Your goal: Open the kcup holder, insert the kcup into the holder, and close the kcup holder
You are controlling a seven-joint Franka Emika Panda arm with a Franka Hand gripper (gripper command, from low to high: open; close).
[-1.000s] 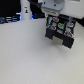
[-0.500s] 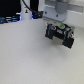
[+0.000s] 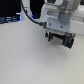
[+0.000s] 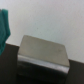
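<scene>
Okay, on the exterior view I see the arm (image 3: 59,17) at the upper right, its fingers at the dark kcup holder on the pale worktop (image 3: 25,57). Too blurry; I cannot tell whether they are spread or pressed together. On the wrist view I've got a boxy grey-topped block, probably the kcup holder (image 4: 42,54), sitting on the worktop. A green shape (image 4: 4,27) shows at the frame edge; I can't identify it.

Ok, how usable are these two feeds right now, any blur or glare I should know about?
Exterior view: soft and low-detail, the gripper smeared, jaw state unreadable, the white table nearly featureless. Wrist view: blurred throughout, a grey block with soft edges, a green patch at the frame's edge out of focus.
</scene>
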